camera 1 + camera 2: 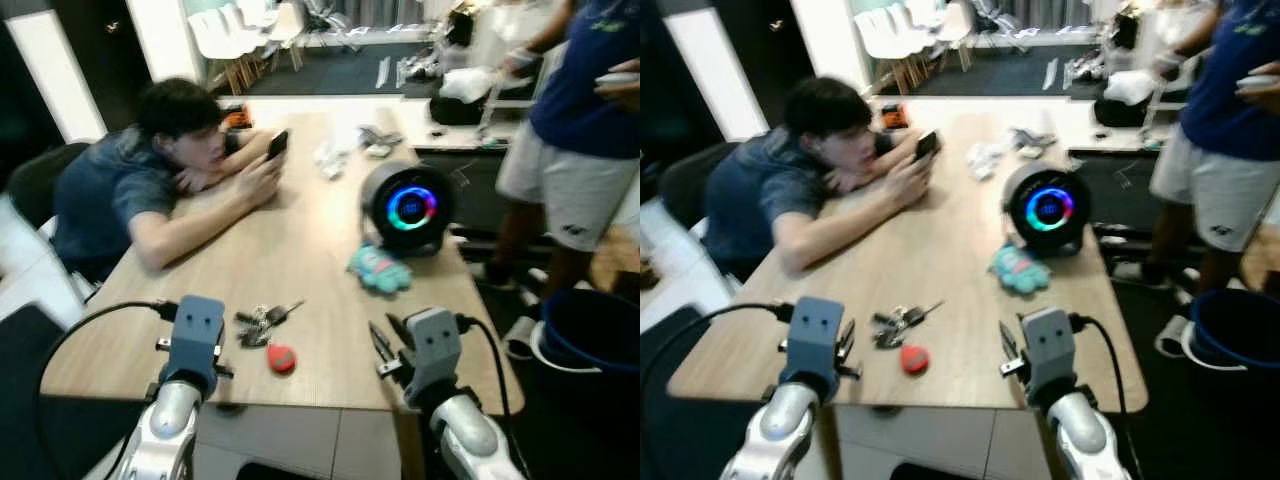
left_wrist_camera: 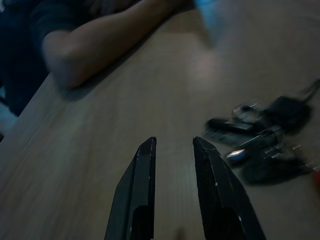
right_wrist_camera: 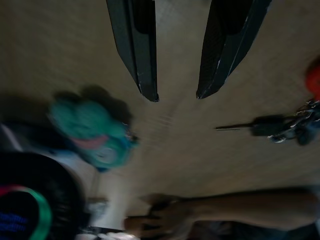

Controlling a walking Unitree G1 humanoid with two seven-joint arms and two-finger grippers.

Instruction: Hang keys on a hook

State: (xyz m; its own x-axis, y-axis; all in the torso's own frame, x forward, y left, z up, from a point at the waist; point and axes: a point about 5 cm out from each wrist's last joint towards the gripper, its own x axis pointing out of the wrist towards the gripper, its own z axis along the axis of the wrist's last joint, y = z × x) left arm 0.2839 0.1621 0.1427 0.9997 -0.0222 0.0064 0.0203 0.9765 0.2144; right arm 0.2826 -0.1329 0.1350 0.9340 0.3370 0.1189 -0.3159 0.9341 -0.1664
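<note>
At the near edge of a long pale wooden table (image 1: pixel 300 240), the left gripper (image 2: pixel 174 145) and the right gripper (image 3: pixel 176 95) hover just above the wood, each with its two black fingers apart and holding nothing. Between them lie the keys (image 1: pixel 262 322), a dark bunch with a red tag (image 1: pixel 281 358) beside it. Farther along the table sit a teal soft toy (image 1: pixel 380 270) and a round black speaker (image 1: pixel 407 208) with a glowing ring, while a seated person (image 1: pixel 150 170) leans on the table's left side holding a phone (image 1: pixel 277 144); beyond, another person (image 1: pixel 575 120) stands at the right near a blue tub (image 1: pixel 590 330), with white chairs (image 1: pixel 235 35) at the back of the room.
</note>
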